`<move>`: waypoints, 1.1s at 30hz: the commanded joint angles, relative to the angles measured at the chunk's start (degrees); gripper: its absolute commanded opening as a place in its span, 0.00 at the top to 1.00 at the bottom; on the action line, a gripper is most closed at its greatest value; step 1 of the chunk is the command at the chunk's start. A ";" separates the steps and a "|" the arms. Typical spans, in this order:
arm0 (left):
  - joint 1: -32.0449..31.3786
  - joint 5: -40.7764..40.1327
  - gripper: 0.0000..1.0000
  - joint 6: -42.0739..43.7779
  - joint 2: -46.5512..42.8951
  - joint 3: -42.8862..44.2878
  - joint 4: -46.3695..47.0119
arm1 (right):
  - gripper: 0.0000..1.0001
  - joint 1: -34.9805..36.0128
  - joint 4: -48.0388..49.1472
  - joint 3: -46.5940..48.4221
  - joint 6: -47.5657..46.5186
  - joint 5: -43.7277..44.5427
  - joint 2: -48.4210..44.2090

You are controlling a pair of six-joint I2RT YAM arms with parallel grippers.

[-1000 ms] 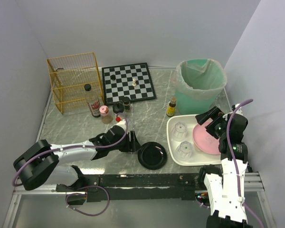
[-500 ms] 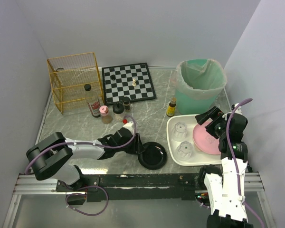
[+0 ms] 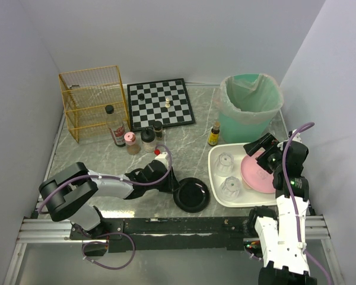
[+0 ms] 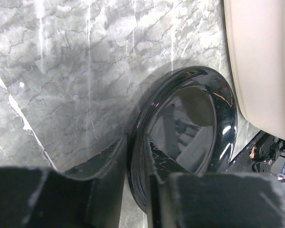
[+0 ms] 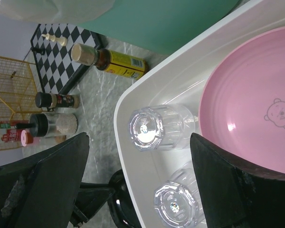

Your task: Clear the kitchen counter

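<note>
The left hand [image 4: 137, 142] lies low on the bench [image 4: 61, 71], its two fingers clamped on the near rim of a black plate [image 4: 190, 123], one finger outside the rim and one inside. The plate rests flat on the bench, stretching away from the fingertips. Past the plate's far side is the edge of a white tray [image 5: 190, 85].

The right hand [image 3: 262, 153] hangs above that tray with its fingers spread wide apart, touching nothing. Below it sit a pink plate [image 5: 256, 104] under one finger and two clear glasses [image 5: 152, 127], upside down, between the fingers. The grey marble bench runs beneath both hands.
</note>
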 commanded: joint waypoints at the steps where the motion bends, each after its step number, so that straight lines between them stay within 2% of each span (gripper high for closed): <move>1: -0.61 -0.64 0.77 1.79 2.76 -0.74 -6.91 | 0.07 0.09 2.04 0.86 -0.10 0.26 0.27; 7: -0.52 -1.34 0.91 2.85 0.13 0.13 -10.59 | 0.08 0.09 0.38 3.06 -1.42 2.27 0.27; 10: -0.43 -4.32 0.95 3.46 -2.25 1.97 -16.29 | 0.08 0.09 -0.07 4.55 -1.42 3.16 -0.95; 11: -0.43 -5.03 0.99 3.73 -3.30 2.68 -17.97 | 0.08 0.09 0.28 4.90 -1.24 2.73 -1.57; 16: 1.76 -3.63 0.99 4.60 -9.36 4.97 -23.69 | 0.09 0.88 1.25 8.59 -4.23 -5.09 0.44; 18: 3.69 -2.40 0.99 4.87 -11.73 5.50 -25.18 | 0.07 3.76 0.64 10.61 -4.93 -4.06 2.81; 21: 6.68 -0.56 0.99 5.48 -14.81 6.20 -27.20 | 0.04 13.67 0.46 13.95 -4.67 4.45 5.27; 24: 9.14 0.59 0.99 6.45 -17.54 7.87 -29.75 | 0.03 22.92 2.38 15.80 -3.27 7.64 8.52; 29: 11.25 4.10 0.99 7.07 -21.41 10.86 -32.83 | 0.01 32.07 10.37 14.06 -2.30 1.16 11.52; 33: 13.27 8.57 0.99 6.45 -23.96 11.82 -32.57 | 0.00 33.93 14.96 9.58 -2.03 -5.61 11.08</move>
